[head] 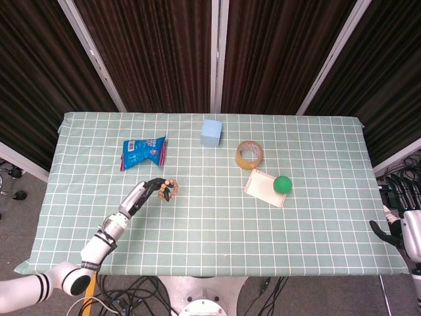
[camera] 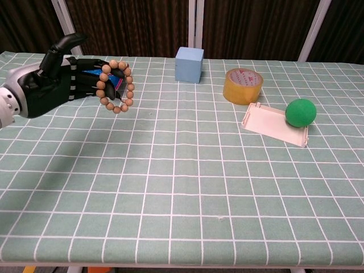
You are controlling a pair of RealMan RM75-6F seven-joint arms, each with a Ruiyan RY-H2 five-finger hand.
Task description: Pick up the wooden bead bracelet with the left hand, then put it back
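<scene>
The wooden bead bracelet hangs above the green checked tablecloth, left of the middle. My left hand holds it: the beaded ring sits over the black fingertips, with the thumb raised clear above it. The forearm reaches in from the front left corner. My right hand stays low beyond the table's right edge in the head view, and whether its fingers are apart or closed cannot be made out.
A blue snack packet lies behind the left hand. Further back are a light blue cube and a roll of yellow tape. A green ball rests on a pale pink tray at right.
</scene>
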